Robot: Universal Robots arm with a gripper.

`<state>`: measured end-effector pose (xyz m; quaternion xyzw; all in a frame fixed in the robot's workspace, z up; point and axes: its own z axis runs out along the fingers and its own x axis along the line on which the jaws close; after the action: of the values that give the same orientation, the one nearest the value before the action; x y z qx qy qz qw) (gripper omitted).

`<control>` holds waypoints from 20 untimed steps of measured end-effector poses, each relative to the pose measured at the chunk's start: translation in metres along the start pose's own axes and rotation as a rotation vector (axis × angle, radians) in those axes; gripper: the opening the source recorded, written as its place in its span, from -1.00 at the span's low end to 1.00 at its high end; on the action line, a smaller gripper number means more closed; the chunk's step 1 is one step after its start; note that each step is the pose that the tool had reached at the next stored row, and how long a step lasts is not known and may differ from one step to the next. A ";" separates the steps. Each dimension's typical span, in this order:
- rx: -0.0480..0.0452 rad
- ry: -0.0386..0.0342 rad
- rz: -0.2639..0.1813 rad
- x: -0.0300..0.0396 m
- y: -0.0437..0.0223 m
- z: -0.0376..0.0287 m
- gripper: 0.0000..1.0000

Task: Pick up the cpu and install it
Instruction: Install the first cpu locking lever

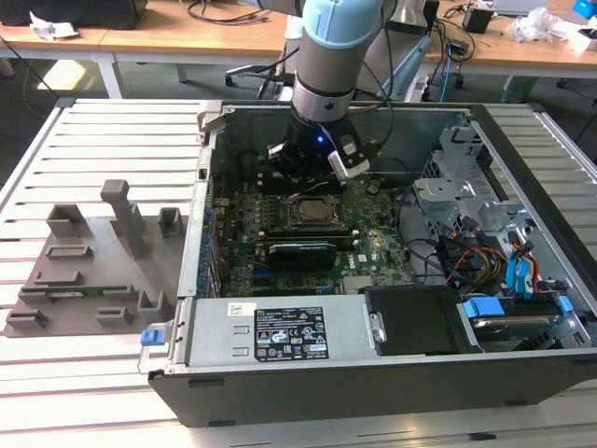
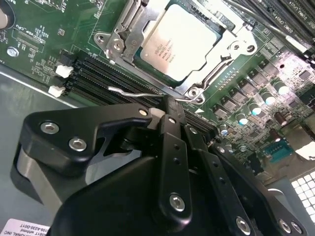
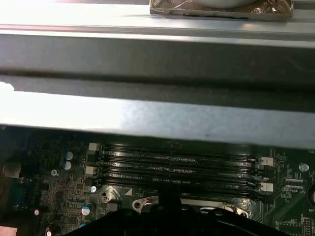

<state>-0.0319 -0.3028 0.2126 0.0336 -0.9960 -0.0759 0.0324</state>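
The cpu point(image 2: 177, 42), a silvery square chip, lies flat in the metal socket frame point(image 2: 115, 42) of the green motherboard point(image 1: 368, 238). In the exterior view the cpu point(image 1: 311, 211) sits mid-board inside the open computer case. My gripper point(image 1: 312, 173) hangs just behind the socket, low over the board. In the second wrist view my gripper point(image 2: 165, 109) is shut, its black fingers point(image 2: 170, 142) pressed together with nothing held. Its tips are right beside the socket's thin wire lever point(image 2: 133, 92), a short way off the cpu's edge.
Black memory slots point(image 3: 177, 167) run beside the socket, under the case's grey wall point(image 3: 157, 118). The power supply point(image 1: 280, 331) and drive bays point(image 1: 476, 233) fill the case's front and the exterior view's right. Grey fixture blocks point(image 1: 117, 215) stand on the slatted table at that view's left.
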 end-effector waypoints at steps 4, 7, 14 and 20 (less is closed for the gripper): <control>-0.0006 0.0037 0.001 -0.0075 -0.0007 0.0004 -0.79; -0.0015 0.0085 0.001 -0.0110 -0.0013 0.0025 -0.79; -0.0034 0.0162 0.002 -0.0216 -0.0025 0.0048 -0.79; -0.0037 0.0200 0.003 -0.0285 -0.0033 0.0059 -0.79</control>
<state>-0.0037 -0.3031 0.2046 0.0329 -0.9955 -0.0774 0.0425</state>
